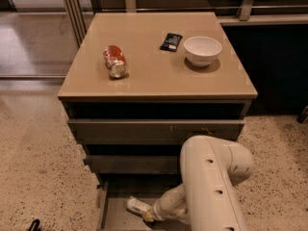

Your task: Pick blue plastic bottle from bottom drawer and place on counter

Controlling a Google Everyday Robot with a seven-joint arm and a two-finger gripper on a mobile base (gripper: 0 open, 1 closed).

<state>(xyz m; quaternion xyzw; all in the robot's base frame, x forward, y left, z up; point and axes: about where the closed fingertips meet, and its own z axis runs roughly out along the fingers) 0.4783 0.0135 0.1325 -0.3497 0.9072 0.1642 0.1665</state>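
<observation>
Inventory from where I stand, left to right.

1. Bottom drawer (pixel 103 207): the lowest grey-brown tray of the cabinet, pulled out, with flat grey floor showing at its left. The two drawers above it sit further in.

2. Red metal soda can (pixel 115 61): on its side on the left part of the glossy beige square surface (pixel 154 83) that tops the cabinet. Not the wanted item.

3. Small clear plastic bottle with a pale blue-white label (pixel 138 206): lying on its side on the drawer floor, slanting down toward the right. By my judgement it is not yet lifted.

4. Gripper (pixel 148 216): low inside the drawer at the bottle's right end, touching it or just beside it. I cannot tell from here whether it is wide, narrow or closed on the bottle.

5. Flat black packet (pixel 171 41): toward the back of the surface, just left of the bowl.

6. Round white bowl (pixel 202 50): upright, back right of the surface.

7. Thick cream-white robot arm (pixel 211 186): bends down from the lower right into the drawer and hides the drawer's right half.

Step in hand, as I read it, is securing the bottle. Handling note: take it across the body rather than by an end — a smooth round bottle may roll or slip out. Lift straight up until clear of the drawers overhead, then carry it to the bare front stretch of the surface, well apart from can and bowl.
</observation>
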